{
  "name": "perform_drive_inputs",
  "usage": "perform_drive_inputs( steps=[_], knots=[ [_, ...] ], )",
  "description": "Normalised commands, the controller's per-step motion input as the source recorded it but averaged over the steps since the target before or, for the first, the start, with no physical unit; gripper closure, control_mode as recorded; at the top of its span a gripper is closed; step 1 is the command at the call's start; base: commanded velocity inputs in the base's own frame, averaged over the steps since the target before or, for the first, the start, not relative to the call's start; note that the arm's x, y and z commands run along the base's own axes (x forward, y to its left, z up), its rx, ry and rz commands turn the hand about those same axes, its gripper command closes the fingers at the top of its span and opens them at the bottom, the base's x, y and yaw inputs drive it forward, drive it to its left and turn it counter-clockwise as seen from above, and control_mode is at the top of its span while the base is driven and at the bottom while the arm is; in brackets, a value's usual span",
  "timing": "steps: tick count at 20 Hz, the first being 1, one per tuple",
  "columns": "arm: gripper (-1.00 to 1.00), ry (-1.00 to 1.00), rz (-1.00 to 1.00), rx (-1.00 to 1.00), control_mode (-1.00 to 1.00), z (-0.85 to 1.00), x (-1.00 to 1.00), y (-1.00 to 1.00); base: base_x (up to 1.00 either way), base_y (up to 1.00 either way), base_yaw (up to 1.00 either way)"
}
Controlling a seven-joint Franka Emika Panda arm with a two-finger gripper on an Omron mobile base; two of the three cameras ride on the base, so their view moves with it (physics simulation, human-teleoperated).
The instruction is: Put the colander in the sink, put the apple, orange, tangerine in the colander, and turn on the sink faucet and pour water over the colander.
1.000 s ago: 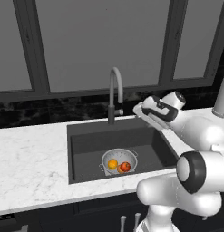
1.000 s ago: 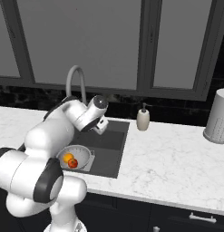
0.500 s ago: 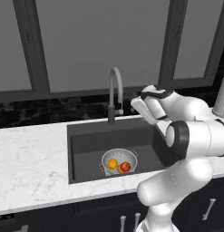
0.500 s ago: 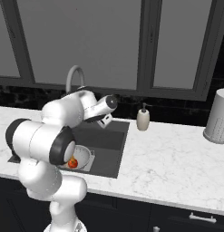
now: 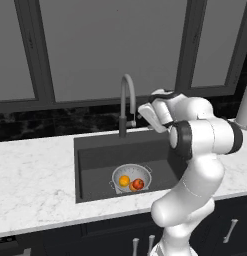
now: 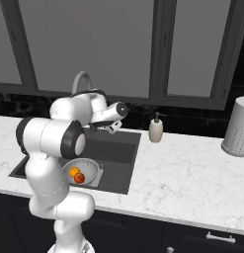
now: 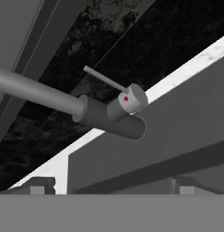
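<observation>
The colander, a silvery-white perforated metal bowl with small side handles, sits on the floor of the sink, a dark grey rectangular basin set into a white marbled counter. Inside the bowl lie the round yellow-orange orange and the glossy red apple, touching each other; a sliver of deeper orange between them may be the tangerine, though it is too small to be sure. In the right base view the colander holds the same fruit. The sink faucet rises behind the basin as a smooth grey gooseneck on a darker lower stem. The gripper hangs just beside that stem, jaws spread wide and holding nothing. In the hand view the faucet runs slantwise, with a thin rod lever standing off a round cap marked by a red dot. A cream soap dispenser and a pale perforated cylinder stand on the counter to the right.
</observation>
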Motion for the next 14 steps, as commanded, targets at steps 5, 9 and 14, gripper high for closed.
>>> perform_drive_inputs(
  steps=[5, 9, 14],
  knots=[
    [-1.0, 0.0, 0.0, 0.0, -1.0, -0.11, 0.45, 0.0, 0.0, 0.0, 0.0],
    [-1.0, 0.0, 0.0, 0.0, -1.0, -0.12, 0.45, 0.08, 0.0, 0.0, 0.0],
    [-1.0, 0.0, 0.0, 0.0, -1.0, -0.14, 0.48, 0.1, 0.0, 0.0, 0.0]
  ],
)
